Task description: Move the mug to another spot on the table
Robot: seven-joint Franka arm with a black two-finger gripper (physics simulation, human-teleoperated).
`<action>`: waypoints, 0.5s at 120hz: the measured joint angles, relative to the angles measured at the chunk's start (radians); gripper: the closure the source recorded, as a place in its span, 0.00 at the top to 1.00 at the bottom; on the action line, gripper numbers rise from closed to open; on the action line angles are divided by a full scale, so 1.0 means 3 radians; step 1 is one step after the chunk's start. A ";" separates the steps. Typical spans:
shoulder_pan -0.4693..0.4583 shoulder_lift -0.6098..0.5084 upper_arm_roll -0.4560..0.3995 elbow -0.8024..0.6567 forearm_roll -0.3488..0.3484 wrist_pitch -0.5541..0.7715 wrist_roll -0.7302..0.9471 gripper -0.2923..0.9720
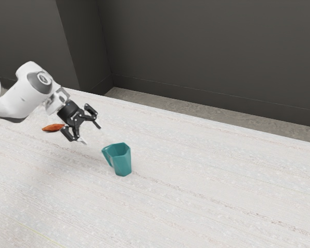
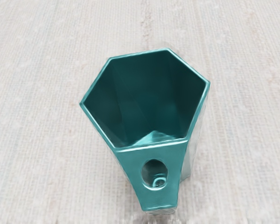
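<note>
Shows a teal hexagonal mug (image 1: 119,159) standing upright on the pale table (image 1: 222,196). Places the black gripper (image 1: 90,133) above the table, toward the exterior view's left of the mug, near it but apart. Leaves the fingers spread, grasping nothing. Looks down from the wrist into the mug's open mouth, with its handle (image 2: 158,179) pierced by a round hole. Catches a small orange-red object (image 1: 53,127) lying behind the arm.

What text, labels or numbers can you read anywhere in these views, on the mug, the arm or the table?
None: no readable text shows in either view.
The teal hexagonal mug is plain, handle included.
The white arm and black hand carry no markings.
The table and the small orange object show no lettering.
</note>
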 joint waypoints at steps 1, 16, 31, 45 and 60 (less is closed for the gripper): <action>-0.0017 -0.0051 -0.0002 0.0010 0.0054 -0.0002 -0.0034 0.74; -0.0421 -0.0534 -0.0008 0.0374 0.0924 -0.0191 -0.0845 0.75; -0.0869 -0.0655 0.0021 0.0748 0.1480 -0.0613 -0.1922 0.76; -0.1193 -0.0603 0.0067 0.0893 0.1777 -0.0892 -0.2853 0.76; -0.1545 -0.0403 0.0388 0.1121 0.1897 -0.1025 -0.3701 0.77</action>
